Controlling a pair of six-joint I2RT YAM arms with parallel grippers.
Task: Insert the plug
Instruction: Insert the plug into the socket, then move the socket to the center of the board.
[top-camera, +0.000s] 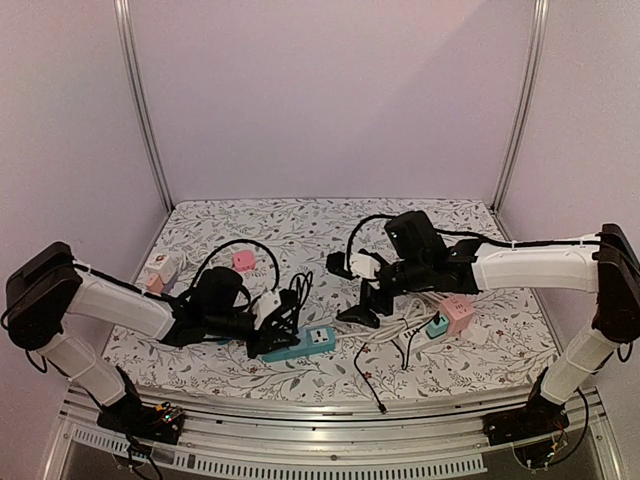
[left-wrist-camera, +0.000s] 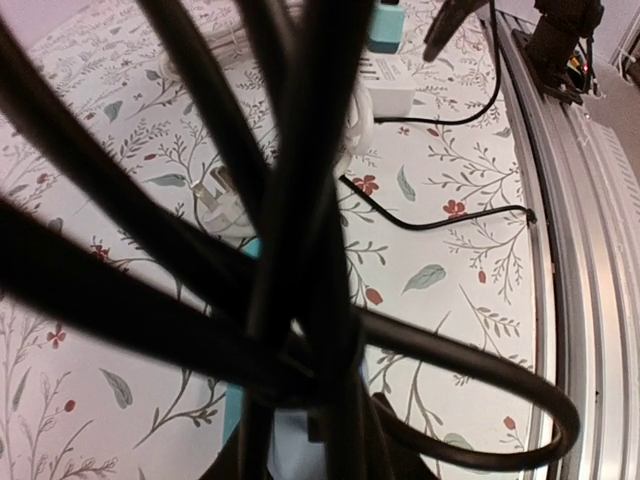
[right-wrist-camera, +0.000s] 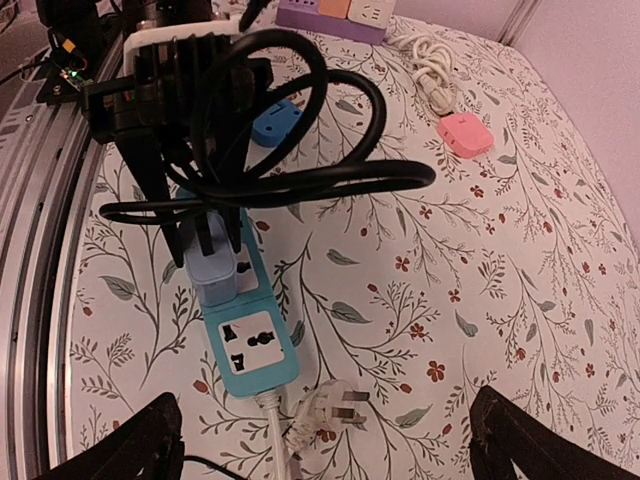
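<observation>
The plug is a pale blue block with a looped black cable. It stands on a socket of the teal power strip, which lies near the table's front. My left gripper is opening around the plug from above, its black fingers straddling it. How deep the plug sits cannot be told. In the left wrist view, black cables hide most of the plug and strip. My right gripper hovers open to the right of the strip, holding nothing. From the top view, the left gripper is over the strip, with the right gripper close by.
A loose white plug with bare prongs lies by the strip's cord end. Pink and teal adapters sit on a white strip at right. A pink adapter, a blue one and a coiled white cord lie behind. A metal rail borders the front edge.
</observation>
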